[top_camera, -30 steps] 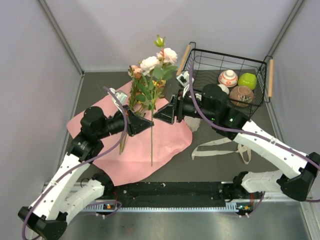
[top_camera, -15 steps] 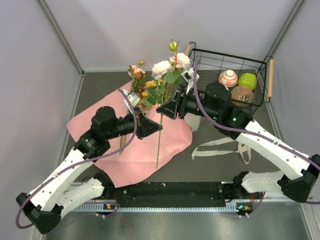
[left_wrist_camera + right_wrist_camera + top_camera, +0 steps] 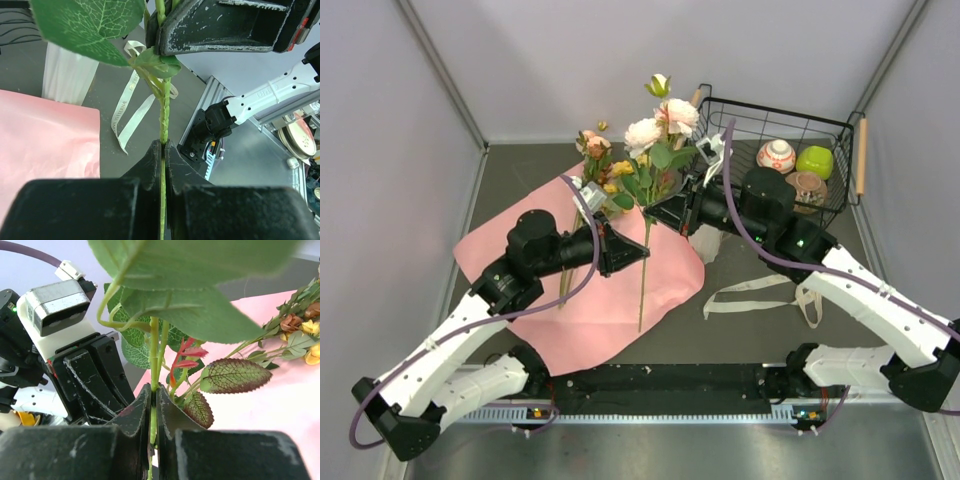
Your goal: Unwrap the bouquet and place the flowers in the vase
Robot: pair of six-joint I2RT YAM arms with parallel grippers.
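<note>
One flower spray (image 3: 655, 125) with white and peach-pink blooms stands upright over the pink paper (image 3: 610, 300), its green stem (image 3: 641, 290) hanging down. My left gripper (image 3: 640, 256) is shut on the stem (image 3: 164, 115) low down; its tips (image 3: 163, 145) pinch it. Just above, my right gripper (image 3: 656, 212) is shut on the same stem (image 3: 153, 355), jaws (image 3: 153, 390) tight around it. More flowers (image 3: 600, 160) lie on the paper's far edge. The white ribbed vase (image 3: 67, 70) stands beside the paper, mostly hidden behind the right gripper in the top view (image 3: 706, 245).
A beige ribbon (image 3: 760, 295) lies loose on the table right of the paper. The black wire basket (image 3: 840, 190) with wooden handles stands at the back right, holding several small bowls and a green ball (image 3: 815, 160). Grey walls close in on both sides.
My right gripper has closed on the stem above the left gripper. My left arm carried the spray right and a little back; it now stands more upright.
</note>
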